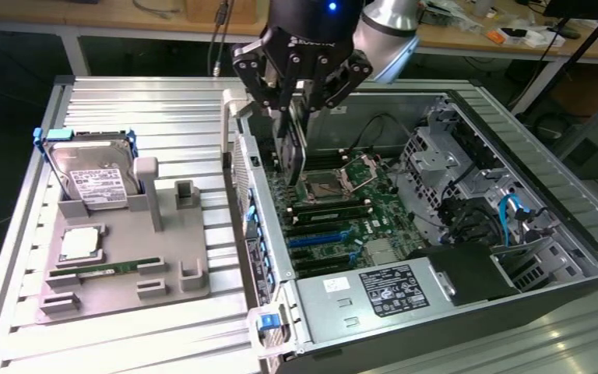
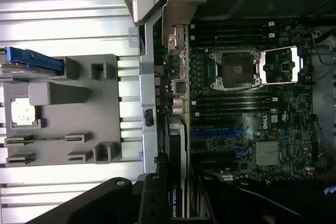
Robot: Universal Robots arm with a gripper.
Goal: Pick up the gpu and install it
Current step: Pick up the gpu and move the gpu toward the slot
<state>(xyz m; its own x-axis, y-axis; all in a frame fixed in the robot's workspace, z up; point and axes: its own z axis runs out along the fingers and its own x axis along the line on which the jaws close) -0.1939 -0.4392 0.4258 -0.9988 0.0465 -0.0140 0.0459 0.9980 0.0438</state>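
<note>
The gripper hangs above the open computer case, over the end of it farthest from the power supply. Its fingers are closed partway on the upper edge of the gpu and pinch the thin card between them. The gpu hangs on edge with its black face vertical, and its lower edge is still well above the motherboard, at about the height of the case's rim. In the wrist view the card runs along the case's side wall. Outside the case, on the exterior view's left, a grey tray holds a hard drive and a RAM stick.
</note>
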